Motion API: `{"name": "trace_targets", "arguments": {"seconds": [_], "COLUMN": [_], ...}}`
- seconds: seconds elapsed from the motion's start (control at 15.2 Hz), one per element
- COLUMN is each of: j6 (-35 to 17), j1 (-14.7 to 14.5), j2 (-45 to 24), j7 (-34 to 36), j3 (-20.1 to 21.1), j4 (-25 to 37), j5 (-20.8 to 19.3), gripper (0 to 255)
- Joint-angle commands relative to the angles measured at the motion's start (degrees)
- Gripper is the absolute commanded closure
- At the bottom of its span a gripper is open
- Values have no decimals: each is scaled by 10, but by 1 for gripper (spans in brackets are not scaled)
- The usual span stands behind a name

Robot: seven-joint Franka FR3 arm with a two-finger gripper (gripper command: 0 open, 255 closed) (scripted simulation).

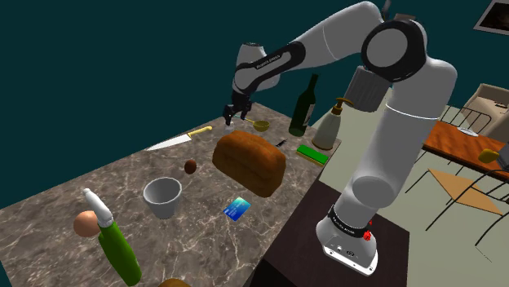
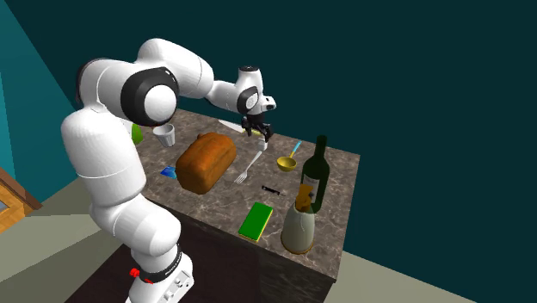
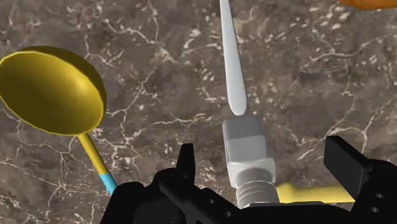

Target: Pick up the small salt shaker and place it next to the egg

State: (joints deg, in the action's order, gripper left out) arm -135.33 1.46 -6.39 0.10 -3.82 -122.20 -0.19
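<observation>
The task is at the grasp. The gripper (image 3: 264, 151) is low over the far end of the marble counter (image 1: 204, 240), with its black fingers wide apart and nothing in them. The small grey salt shaker (image 3: 247, 146) sits between the fingers, its ribbed neck toward the palm, and there is a clear gap to each finger, so it is straddled but not yet held. A fork handle (image 3: 232, 63) lies just beyond the shaker, and a yellow spoon (image 3: 52, 89) lies off to one side.

The next move, as I judge it, is to close squarely on the shaker's body and lift it clear of the fork. What I take to be the egg (image 1: 86, 223) is the pale peach one at the shoulder view's near left, well apart from the gripper and just beside a green bottle (image 1: 120, 253). Getting there means crossing the bread loaf (image 1: 249, 163) and the cup (image 1: 163, 197), so the carry needs height.
</observation>
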Motion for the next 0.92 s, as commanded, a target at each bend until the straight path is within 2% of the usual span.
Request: {"name": "trace_targets", "arguments": {"seconds": [0.0,0.46,0.86], "j6": [-12,-57,-60], "j1": [1,3,3], "j2": [-37,-76,-79], "j7": [1,-2,-2], "j3": [0,1,1], "j4": [33,27,27], "j5": [8,12,12], "gripper": [0,0,0]}}
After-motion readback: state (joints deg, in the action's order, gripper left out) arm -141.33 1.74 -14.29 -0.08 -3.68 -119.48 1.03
